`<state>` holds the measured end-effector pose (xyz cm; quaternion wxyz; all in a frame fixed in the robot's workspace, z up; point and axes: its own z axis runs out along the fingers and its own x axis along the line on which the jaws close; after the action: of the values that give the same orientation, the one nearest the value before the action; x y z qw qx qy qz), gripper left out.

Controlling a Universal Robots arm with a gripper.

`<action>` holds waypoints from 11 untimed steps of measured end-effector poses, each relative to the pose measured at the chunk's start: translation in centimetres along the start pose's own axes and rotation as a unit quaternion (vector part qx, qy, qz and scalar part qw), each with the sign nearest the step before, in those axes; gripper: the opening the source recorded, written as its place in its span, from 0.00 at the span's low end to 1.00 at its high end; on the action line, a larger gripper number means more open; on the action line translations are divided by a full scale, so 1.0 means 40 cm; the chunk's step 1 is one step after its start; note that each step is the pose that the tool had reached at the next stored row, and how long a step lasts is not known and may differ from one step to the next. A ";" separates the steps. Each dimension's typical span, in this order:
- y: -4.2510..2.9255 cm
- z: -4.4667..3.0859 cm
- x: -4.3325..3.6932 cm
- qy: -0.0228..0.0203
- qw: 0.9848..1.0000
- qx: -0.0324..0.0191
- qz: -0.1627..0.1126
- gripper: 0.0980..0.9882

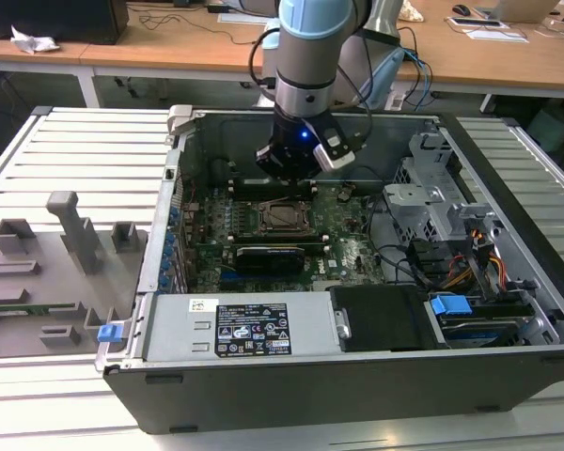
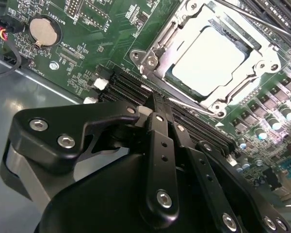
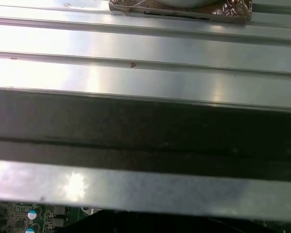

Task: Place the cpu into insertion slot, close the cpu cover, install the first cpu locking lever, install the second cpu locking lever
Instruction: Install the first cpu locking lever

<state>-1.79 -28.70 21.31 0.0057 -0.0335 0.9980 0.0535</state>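
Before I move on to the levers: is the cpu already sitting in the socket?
Yes, in the second wrist view the cpu lies flat inside the socket, framed by the metal cover.

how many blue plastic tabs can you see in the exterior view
2. One blue tab sits at the computer case's near corner on the exterior view's left; the other sits on the drive bay at the right. Others may be hidden.

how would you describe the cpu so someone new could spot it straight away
Look inside the open computer case at the green motherboard; just below the gripper sits a square metal-framed socket. The cpu is the flat, plain silver-grey square at its centre, unlike the long black slots beside it.
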 end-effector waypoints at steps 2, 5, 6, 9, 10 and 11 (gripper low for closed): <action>-0.001 0.004 -0.002 0.000 1.000 0.000 0.000 0.01; -0.001 0.011 -0.005 0.000 1.000 0.000 0.000 0.01; -0.002 0.012 -0.005 0.000 1.000 0.000 0.000 0.01; -0.002 0.019 -0.005 0.000 1.000 0.000 0.000 0.01; -0.002 0.020 -0.005 0.000 1.000 0.000 0.000 0.01; -0.003 0.021 -0.005 0.000 1.000 0.000 0.000 0.01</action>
<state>-1.56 -28.70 20.48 0.0057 -0.0335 0.9980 0.0534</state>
